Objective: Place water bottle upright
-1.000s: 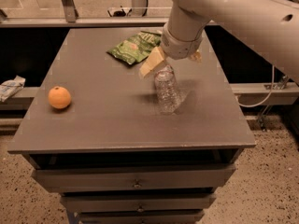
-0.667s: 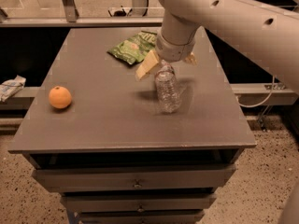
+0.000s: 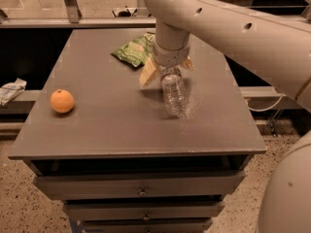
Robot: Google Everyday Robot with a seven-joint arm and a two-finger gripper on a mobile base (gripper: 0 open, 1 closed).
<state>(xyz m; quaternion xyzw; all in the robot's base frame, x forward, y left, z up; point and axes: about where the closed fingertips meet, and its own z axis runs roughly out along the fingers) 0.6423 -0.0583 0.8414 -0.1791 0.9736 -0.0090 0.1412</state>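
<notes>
The water bottle (image 3: 174,95), clear and ribbed, lies on the grey table (image 3: 112,120) right of centre, with its base toward me. Its cap end is hidden under my wrist. My gripper (image 3: 167,71) hangs just above and behind the bottle's top. One beige finger (image 3: 148,73) sits to the bottle's left and the other shows at the right, with a gap between the left one and the bottle. The jaws stand open and hold nothing.
An orange (image 3: 62,101) lies near the table's left edge. A green snack bag (image 3: 135,50) lies at the back, just left of my arm. A white cloth (image 3: 10,90) lies off the table to the left. Drawers (image 3: 142,191) sit below the front edge.
My arm and gripper have shifted a little to the left over the bottle's top. The bottle has stayed in place.
</notes>
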